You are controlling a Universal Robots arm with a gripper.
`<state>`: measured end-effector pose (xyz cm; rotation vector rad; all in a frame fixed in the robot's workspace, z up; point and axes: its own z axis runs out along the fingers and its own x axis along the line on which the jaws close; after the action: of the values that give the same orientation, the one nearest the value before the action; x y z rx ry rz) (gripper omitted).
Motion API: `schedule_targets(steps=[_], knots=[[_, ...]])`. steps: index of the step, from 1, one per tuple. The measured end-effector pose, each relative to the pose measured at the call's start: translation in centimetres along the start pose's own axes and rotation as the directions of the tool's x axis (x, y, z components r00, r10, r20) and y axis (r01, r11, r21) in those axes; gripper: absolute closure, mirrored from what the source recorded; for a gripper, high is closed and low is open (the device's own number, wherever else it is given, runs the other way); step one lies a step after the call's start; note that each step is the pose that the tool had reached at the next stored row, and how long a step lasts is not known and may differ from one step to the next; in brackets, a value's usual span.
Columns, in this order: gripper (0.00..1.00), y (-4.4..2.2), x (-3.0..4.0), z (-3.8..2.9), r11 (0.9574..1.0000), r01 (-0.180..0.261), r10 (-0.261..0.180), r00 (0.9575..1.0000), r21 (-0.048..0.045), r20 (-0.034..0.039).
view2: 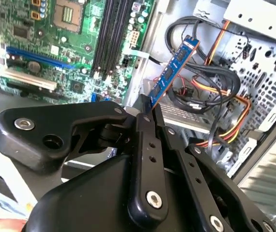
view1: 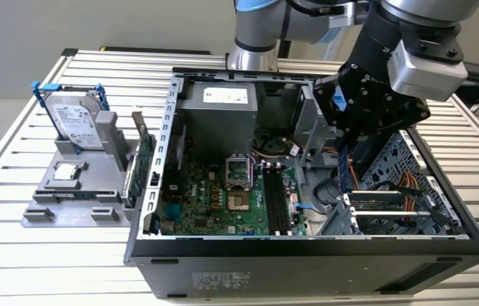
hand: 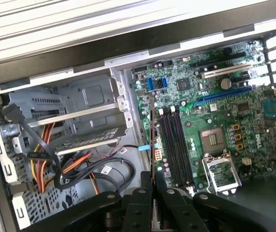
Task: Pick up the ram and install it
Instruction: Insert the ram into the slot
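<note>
Exterior view: we see the arm (view1: 367, 57) reaching down into the open case (view1: 307, 258), which sits on the slatted desk (view1: 18, 268); the arm is over the case's half at the exterior view's right.
Gripper (view2: 150, 110): closed on the ram, its black fingers (view2: 145, 140) pinching one end of the stick in the second wrist view.
Ram (view2: 172, 70): held in the air inside the case, its free end pointing out over a bundle of cables (view2: 215, 84).
Alignment: in the first wrist view we see the ram edge-on as a thin strip, parallel to the black slots (hand: 176, 145) and just beside them, on the side of the metal cage (hand: 94, 104). It is not seated in the slots.
Board (hand: 215, 111): green, lying flat on the case floor.
Holder (view1: 74, 207): a grey stand at the exterior view's left, outside the case, carrying an upright drive (view1: 76, 121), a flat silver chip (view1: 67, 171) and a green card (view1: 142, 166) on edge.
</note>
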<state>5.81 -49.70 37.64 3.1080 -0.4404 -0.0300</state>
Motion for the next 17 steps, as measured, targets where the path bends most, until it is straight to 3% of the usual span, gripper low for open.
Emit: schedule_targets(steps=[4,8,12,17], knots=[[1.00,0.00,0.00,0.00,0.9980,-0.064,0.064,0.9980,0.0013,0.0004],[1.00,0.00,0.00,0.01,0.9917,-0.129,0.129,0.9917,0.0024,0.0008],[1.00,0.00,0.00,0.01,0.9811,-0.193,0.193,0.9811,0.0035,0.0014],[1.00,0.00,0.00,0.01,0.9617,-0.274,0.274,0.9617,0.0049,0.0021]])
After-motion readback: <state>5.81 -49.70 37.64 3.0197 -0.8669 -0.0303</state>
